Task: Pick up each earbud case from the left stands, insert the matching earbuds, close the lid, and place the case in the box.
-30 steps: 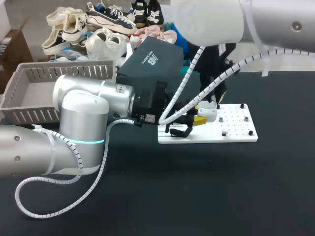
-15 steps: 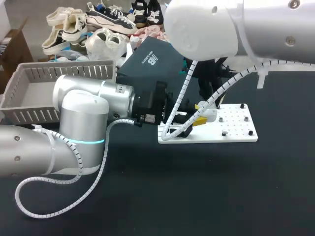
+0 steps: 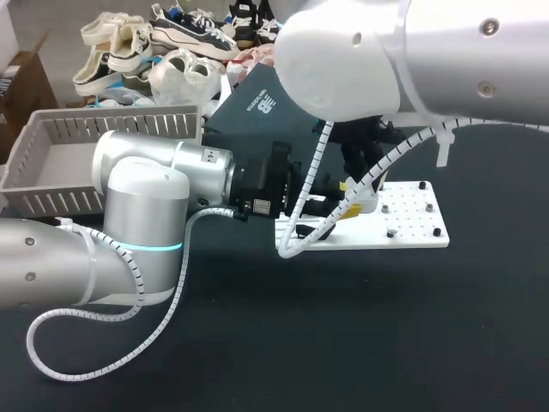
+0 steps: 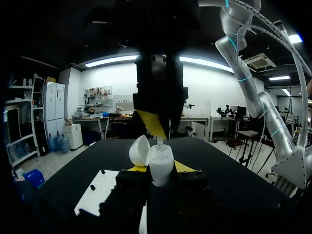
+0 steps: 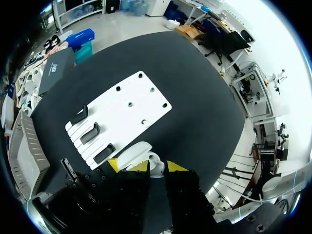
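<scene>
Right pincer (image 5: pixel 152 166) has shifted closer over the open case (image 4: pixel 161 165).

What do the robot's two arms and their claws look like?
Both the left arm and right arm are fat silver-grey tubes with rounded white joints; the left one shows a glowing cyan ring. White spiral-wrapped cables loop alongside. The left gripper and right gripper are black blocks, each with two yellow-tipped fingers.

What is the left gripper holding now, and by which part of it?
The left gripper holds the earbud case, lid open, by the two sides of its lower body.
</scene>
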Robot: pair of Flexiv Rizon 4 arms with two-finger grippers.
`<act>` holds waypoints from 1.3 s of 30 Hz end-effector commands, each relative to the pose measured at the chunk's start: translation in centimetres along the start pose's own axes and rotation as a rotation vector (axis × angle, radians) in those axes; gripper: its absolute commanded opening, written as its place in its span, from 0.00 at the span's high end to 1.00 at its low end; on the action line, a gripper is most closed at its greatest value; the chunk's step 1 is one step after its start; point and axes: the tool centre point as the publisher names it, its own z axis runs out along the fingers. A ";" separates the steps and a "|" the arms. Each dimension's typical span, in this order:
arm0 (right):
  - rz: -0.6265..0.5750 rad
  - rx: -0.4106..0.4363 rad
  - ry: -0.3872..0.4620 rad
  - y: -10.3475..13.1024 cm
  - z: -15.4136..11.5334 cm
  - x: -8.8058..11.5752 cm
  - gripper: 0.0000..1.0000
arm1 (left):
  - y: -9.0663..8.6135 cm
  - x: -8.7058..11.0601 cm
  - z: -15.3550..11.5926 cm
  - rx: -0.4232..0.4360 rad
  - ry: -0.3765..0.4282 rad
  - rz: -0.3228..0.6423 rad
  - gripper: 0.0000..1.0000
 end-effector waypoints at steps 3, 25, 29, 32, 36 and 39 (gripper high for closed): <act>0.004 0.004 0.002 0.2 0.0 -0.2 1.00 | 0.0 0.0 0.0 -0.001 0.001 0.000 1.00; 0.004 0.011 0.013 0.3 0.9 -0.1 1.00 | 0.0 0.0 0.0 -0.001 0.001 0.000 1.00; 0.002 0.014 0.014 0.3 0.9 -0.1 1.00 | 0.0 0.0 0.0 -0.001 0.001 0.000 1.00; 0.001 0.017 0.015 0.4 1.0 0.0 1.00 | 0.0 0.0 0.0 -0.001 0.001 0.000 1.00; -0.001 0.021 0.017 0.4 1.0 0.0 1.00 | 0.0 0.0 0.0 -0.001 0.001 0.000 1.00; -0.004 0.024 0.019 0.4 1.1 0.1 0.93 | 0.0 0.0 0.0 -0.001 0.001 0.000 1.00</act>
